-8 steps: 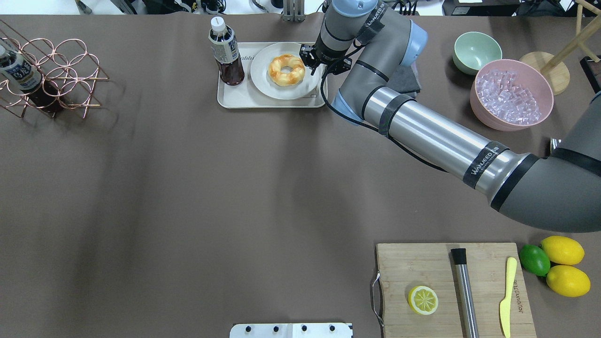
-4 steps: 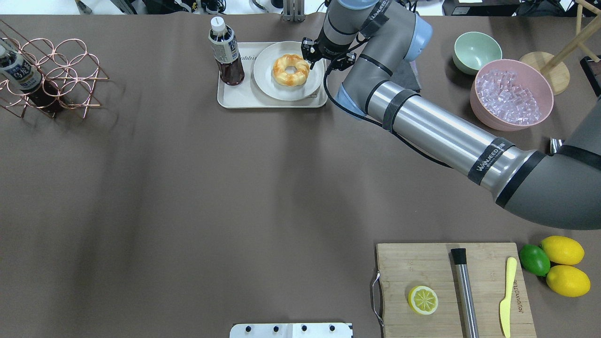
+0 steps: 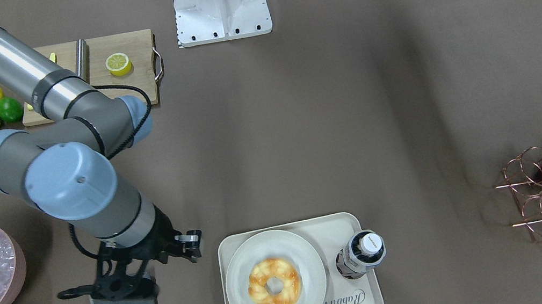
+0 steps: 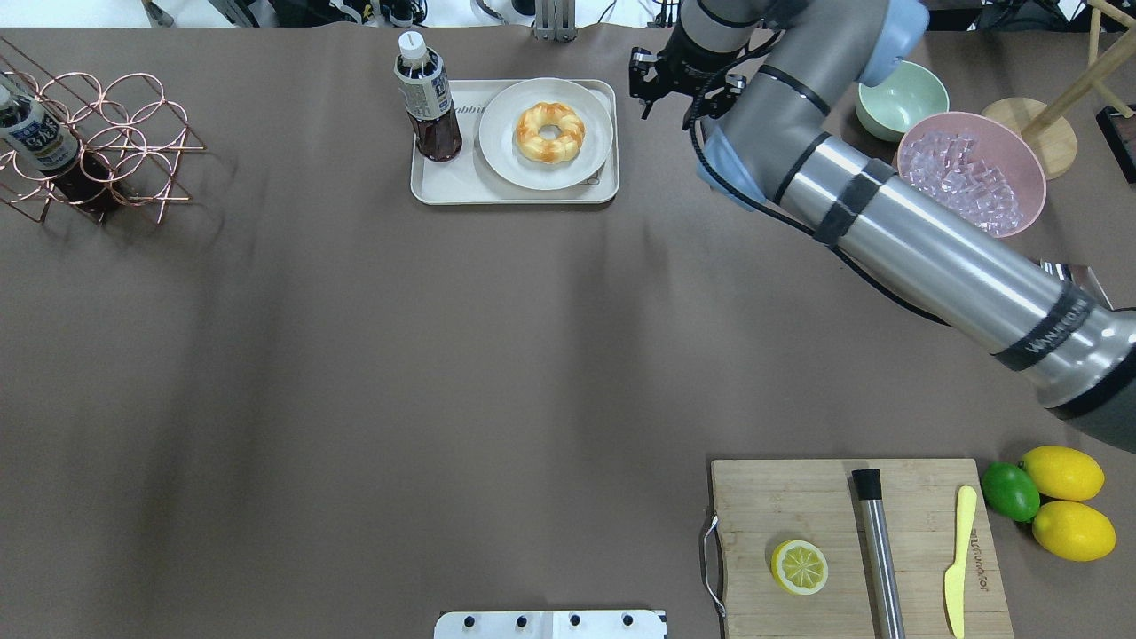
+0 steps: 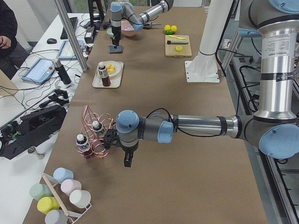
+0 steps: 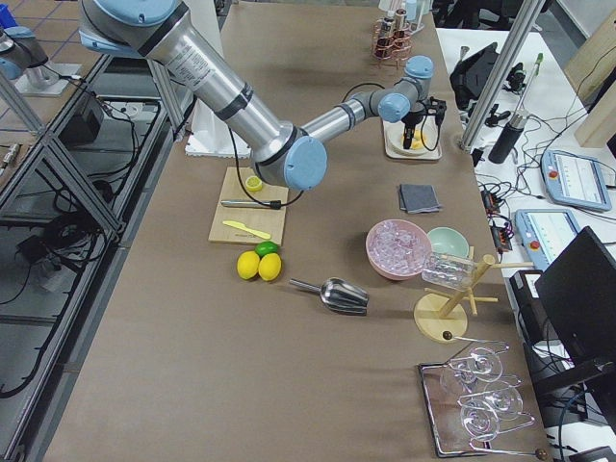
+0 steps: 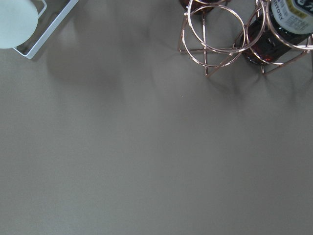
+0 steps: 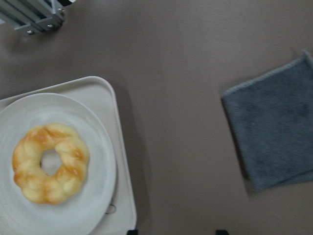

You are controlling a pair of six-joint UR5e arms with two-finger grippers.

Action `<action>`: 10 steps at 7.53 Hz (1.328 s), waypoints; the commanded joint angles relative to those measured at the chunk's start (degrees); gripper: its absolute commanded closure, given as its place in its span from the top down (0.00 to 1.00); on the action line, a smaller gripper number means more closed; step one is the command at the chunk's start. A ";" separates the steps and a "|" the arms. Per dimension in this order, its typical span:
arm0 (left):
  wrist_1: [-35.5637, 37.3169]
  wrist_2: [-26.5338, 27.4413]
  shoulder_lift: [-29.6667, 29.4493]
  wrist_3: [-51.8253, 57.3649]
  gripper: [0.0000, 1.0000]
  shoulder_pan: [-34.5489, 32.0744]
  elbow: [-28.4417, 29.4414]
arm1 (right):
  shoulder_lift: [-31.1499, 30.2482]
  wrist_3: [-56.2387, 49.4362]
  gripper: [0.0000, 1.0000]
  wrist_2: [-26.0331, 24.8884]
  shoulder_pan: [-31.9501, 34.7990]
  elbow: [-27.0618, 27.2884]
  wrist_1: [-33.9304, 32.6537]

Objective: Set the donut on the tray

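The donut (image 4: 550, 131) lies flat, hole up, a ring with no long axis. It sits on a round plate (image 4: 506, 162) on the tray (image 4: 444, 182). The tray's long side runs along the table's (image 4: 355, 355) far edge, near its middle. The plate cuts off part of the tray's script. The right gripper (image 4: 666, 98) hovers beside the tray, fingers spread and empty. The left gripper (image 5: 127, 161) is near the left edge; I cannot tell how its fingers stand.

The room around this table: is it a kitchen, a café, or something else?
Most likely a robotics lab staged as a café counter: an industrial robot arm reaches over the table, a control tablet lies on the bench alongside, and a donut sits on a plate on a tray.
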 commanded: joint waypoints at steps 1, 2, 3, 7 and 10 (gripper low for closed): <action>0.00 0.00 0.23 0.00 0.99 0.00 -0.07 | -15.64 -3.53 0.64 4.88 5.89 18.59 -5.72; 0.00 0.00 0.23 0.00 0.99 0.00 -0.16 | -23.37 -6.95 0.66 6.64 9.40 26.14 -8.25; 0.00 0.00 0.23 -0.09 0.99 0.00 -0.42 | -31.01 -12.63 0.66 6.92 11.70 33.26 -11.41; 0.00 0.00 0.23 -0.09 0.99 0.00 -0.51 | -54.68 -34.43 0.72 11.22 24.26 47.64 -15.57; 0.00 0.00 0.23 0.00 0.99 0.00 -0.60 | -64.20 -52.28 0.86 12.46 32.18 47.05 -15.48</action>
